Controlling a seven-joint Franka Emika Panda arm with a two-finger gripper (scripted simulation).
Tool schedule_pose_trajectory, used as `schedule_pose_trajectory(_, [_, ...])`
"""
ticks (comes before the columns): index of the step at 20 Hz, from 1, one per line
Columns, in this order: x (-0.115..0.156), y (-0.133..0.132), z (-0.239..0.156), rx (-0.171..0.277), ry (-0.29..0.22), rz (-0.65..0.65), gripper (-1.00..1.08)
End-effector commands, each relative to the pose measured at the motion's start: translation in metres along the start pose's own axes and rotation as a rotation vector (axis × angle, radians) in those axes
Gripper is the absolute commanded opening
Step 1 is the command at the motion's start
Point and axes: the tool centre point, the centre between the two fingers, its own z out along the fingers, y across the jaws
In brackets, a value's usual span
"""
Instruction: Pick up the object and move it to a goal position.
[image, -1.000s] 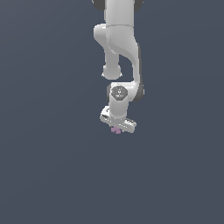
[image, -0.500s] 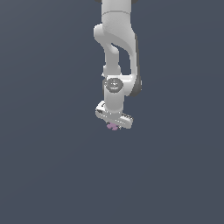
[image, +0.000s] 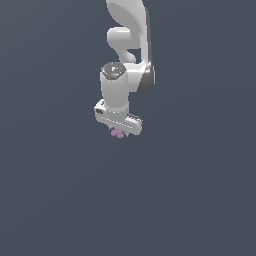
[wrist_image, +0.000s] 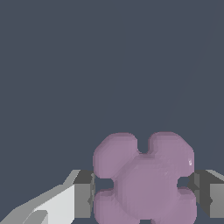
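Note:
The object is a pale purple-pink lobed piece shaped like a small cross. In the wrist view it sits between my two fingers, whose pads press its sides. In the exterior view the object peeks out just under the white hand, much smaller than it. My gripper is shut on the object and holds it up in front of the plain grey background. The fingertips are mostly hidden by the hand in the exterior view.
The white arm comes down from the top of the exterior view. Everything around it is uniform dark grey with no other objects or edges visible.
The arm has lifted and moved towards the exterior view's left with the object in the gripper. The wrist has turned.

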Motion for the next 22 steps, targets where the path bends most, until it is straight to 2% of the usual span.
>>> schedule_pose_trajectory(1, [0.005, 0.015, -0.028, 0.0, 0.0, 0.0, -1.0])
schedule_pose_trajectory(12, [0.026, 0.07, -0.135, 0.0, 0.0, -0.001, -1.0])
schedule_pose_trajectory(22, [0.039, 0.093, -0.183, -0.001, 0.001, -0.002, -1.0])
